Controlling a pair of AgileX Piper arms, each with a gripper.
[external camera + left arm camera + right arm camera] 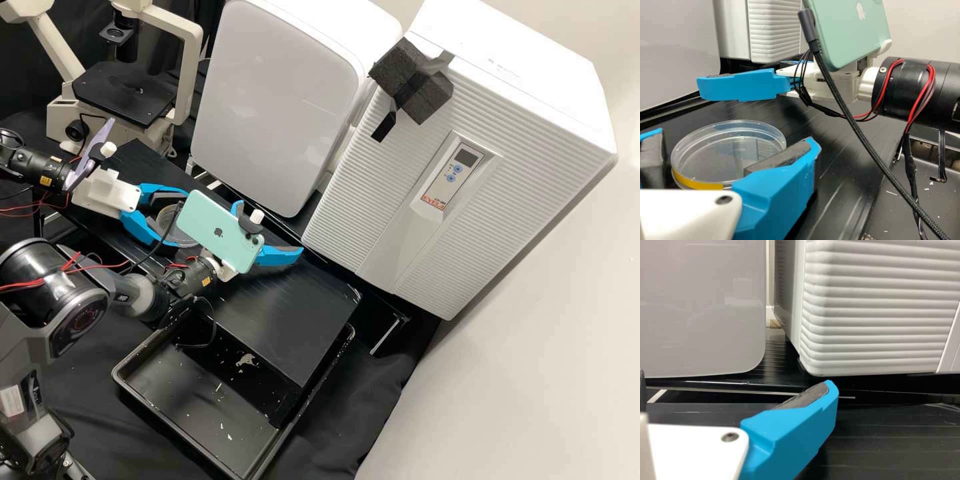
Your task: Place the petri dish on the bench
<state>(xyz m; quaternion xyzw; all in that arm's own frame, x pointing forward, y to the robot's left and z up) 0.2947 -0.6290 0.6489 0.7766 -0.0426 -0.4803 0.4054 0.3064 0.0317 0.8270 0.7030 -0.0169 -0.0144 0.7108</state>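
Left gripper: my jaws stand parted around the clear petri dish, a pad to either side; a thin dark gap shows between one pad and the rim; the other pad overlaps the near rim in the left wrist view, so contact there I cannot tell.

Dish: lies level, low over or on the black bench, at about 9 o'clock of the high view; strip of yellow tape along its side; inverted microscope at 11 o'clock from it, black tray near 6.

Right gripper: at 3 o'clock from the dish in the high view, jaws wide, nothing between them; mint-green phone mounted on that wrist.

Step in hand, my judgement: the letting-go at the end of the placing; dish probably down, grip slack.

Next move: check the base sits flat; spread the left jaws a touch more, evenly; then draw straight back along the fingers, low and slow; a pad catching the rim could drag or tip so light a dish; right arm best kept well out of the way.
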